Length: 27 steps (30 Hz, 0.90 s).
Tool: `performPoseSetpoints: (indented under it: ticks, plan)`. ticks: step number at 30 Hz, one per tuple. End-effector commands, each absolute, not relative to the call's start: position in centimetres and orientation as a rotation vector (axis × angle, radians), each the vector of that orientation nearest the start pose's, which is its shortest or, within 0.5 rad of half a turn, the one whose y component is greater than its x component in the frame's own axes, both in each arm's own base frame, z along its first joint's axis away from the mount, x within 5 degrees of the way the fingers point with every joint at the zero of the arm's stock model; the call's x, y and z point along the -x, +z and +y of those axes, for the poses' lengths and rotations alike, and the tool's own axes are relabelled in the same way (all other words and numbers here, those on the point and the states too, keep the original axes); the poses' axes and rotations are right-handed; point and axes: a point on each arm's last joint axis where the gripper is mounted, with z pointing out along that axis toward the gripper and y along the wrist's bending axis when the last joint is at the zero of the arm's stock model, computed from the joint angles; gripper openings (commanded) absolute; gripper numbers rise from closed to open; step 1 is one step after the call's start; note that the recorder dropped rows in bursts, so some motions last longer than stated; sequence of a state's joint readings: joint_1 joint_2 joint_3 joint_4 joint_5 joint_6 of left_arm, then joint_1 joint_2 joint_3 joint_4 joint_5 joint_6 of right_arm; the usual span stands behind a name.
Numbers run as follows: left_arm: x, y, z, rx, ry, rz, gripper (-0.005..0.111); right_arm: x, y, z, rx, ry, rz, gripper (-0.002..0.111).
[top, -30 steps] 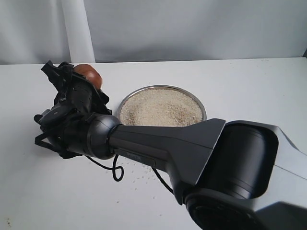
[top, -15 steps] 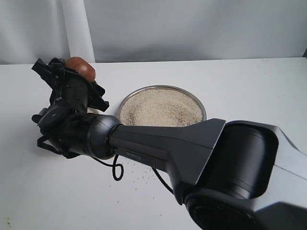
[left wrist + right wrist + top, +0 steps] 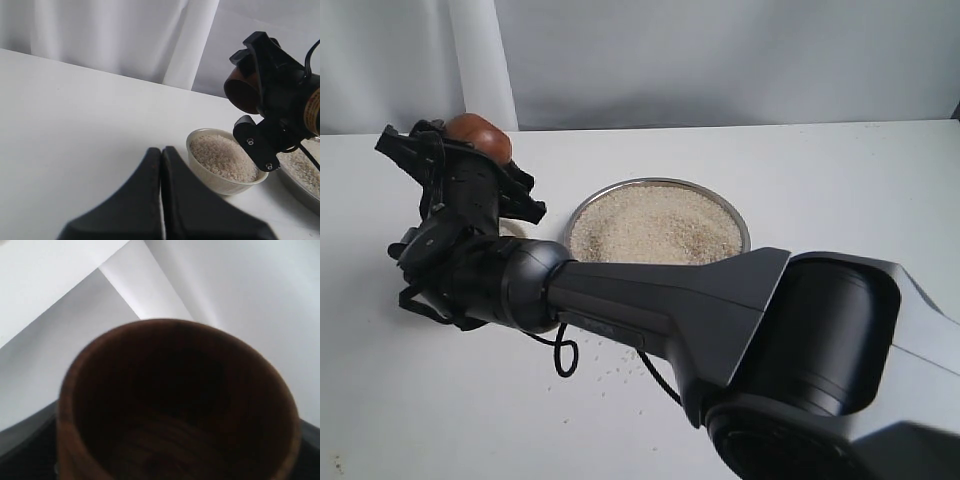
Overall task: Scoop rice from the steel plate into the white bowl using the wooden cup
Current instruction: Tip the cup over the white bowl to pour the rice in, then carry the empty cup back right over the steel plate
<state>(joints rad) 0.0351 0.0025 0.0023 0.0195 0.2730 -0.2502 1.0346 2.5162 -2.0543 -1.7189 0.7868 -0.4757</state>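
My right gripper (image 3: 460, 165) reaches across to the left, shut on the wooden cup (image 3: 478, 135). The cup (image 3: 242, 90) lies tilted on its side above the white bowl (image 3: 215, 174), which is full of rice (image 3: 220, 157). Seen from the right wrist, the cup (image 3: 175, 400) is dark inside, with no grains showing. The steel plate (image 3: 660, 182) holds a wide bed of rice (image 3: 655, 225). In the exterior view the bowl is hidden behind the gripper. My left gripper (image 3: 161, 150) is shut and empty, high over the table.
Loose grains (image 3: 610, 375) lie scattered on the white table in front of the plate. A black cable loop (image 3: 563, 360) hangs under the right arm, whose bulky body (image 3: 800, 350) fills the lower right. A white backdrop with a pillar (image 3: 480, 60) stands behind.
The right gripper has swung a little to the left and upward with the cup, turning it further. The plate has stayed put.
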Motion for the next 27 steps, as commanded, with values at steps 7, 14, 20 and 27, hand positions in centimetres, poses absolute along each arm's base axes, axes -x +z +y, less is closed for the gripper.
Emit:
performPoseSetpoints:
  ticks: [7, 14, 20, 27]
  plan:
    - [-5.5, 18.9, 0.2, 0.237, -0.147, 1.737, 0.000, -33.6, 17.2, 44.3, 1.941, -1.351, 0.718, 0.000]
    - [-5.5, 18.9, 0.2, 0.237, -0.147, 1.737, 0.000, -32.6, 21.7, 44.0, 1.721, -0.890, 1.109, 0.000]
    - [-5.5, 18.9, 0.2, 0.237, -0.147, 1.737, 0.000, -32.2, 26.9, 42.0, 1.563, -0.554, 1.390, 0.000]
    - [-5.5, 18.9, 0.2, 0.237, -0.147, 1.737, 0.000, -33.1, 30.5, 37.3, 1.425, -0.458, 1.726, 0.000]
